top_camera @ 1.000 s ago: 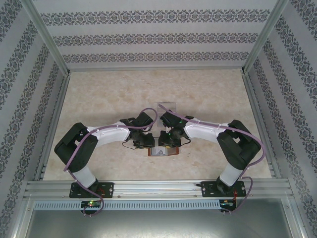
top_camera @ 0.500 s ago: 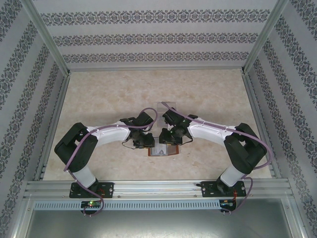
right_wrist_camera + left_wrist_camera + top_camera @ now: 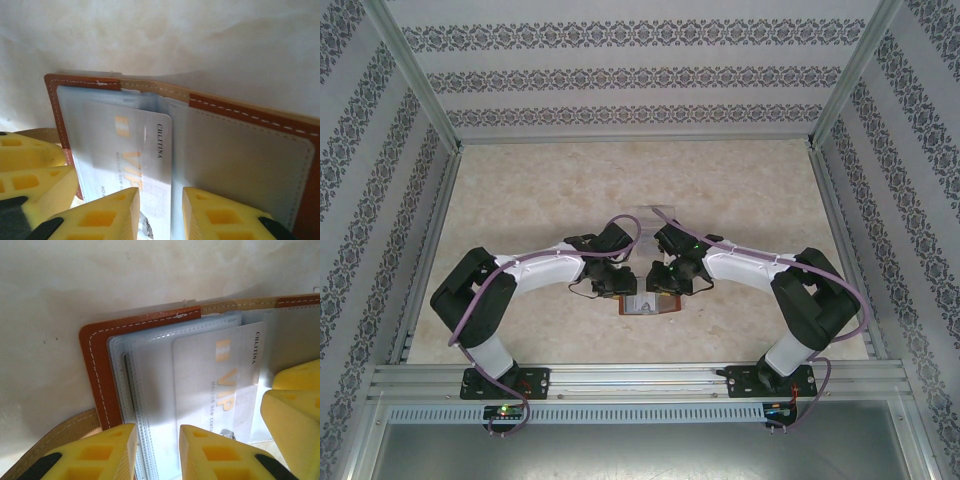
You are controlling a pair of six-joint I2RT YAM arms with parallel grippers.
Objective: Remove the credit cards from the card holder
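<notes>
The card holder (image 3: 651, 305) lies open on the table, reddish-brown leather (image 3: 97, 370) with clear sleeves (image 3: 150, 370). A pale card marked VIP (image 3: 220, 375) sticks partly out of a sleeve toward the spine. My left gripper (image 3: 157, 452) hangs low over the sleeve edges, jaws a little apart with nothing clamped. From the other side, my right gripper (image 3: 161, 215) straddles the long edge of the VIP card (image 3: 142, 150), its jaws also slightly apart above the flat card. Seen from above, both grippers (image 3: 620, 283) (image 3: 667, 280) meet over the holder. No other credit cards can be made out.
A tan strap (image 3: 55, 440) trails from the holder's left side. A clear acrylic piece (image 3: 657, 212) stands just behind the two wrists. Aluminium frame rails (image 3: 430, 250) and patterned walls enclose the marble-look table (image 3: 520, 190).
The right arm's elbow has swung outward and its wrist shifted slightly over the holder. The left arm and the holder stay where they were.
</notes>
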